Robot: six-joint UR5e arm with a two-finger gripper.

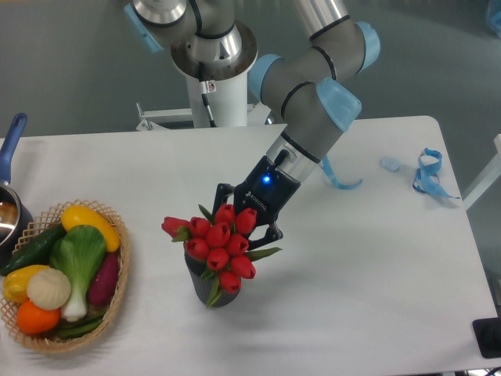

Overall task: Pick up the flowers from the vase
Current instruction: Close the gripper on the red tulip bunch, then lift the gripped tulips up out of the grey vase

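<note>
Fixed camera, the only view. Step in hand looked like the grasp: the gripper was down behind the flowers, its black fingers on either side of the upper buds. I could not tell whether the fingers were spread or already pinching; the buds hid the tips and any contact.

The flowers sat in the vase, near the middle of the worktop, with no sign of lift. The bunch leaned toward the camera and left, 1 bud sticking out to the left. Only the lower wall of the vase showed under the leaves.

Gripper relative to bunch: right against its back-right side, at bud height, well above the vase mouth. The arm came in tilted from the upper right.

Next move, as I judged it: confirm closure on the bunch, then pull roughly straight up along the stems so the vase stays put. Risk: a grip on the buds alone could slip or drag the light vase up with it.

The vegetable basket and blue-handled pot sat well apart at the left; blue ribbon lay at the far right.
</note>
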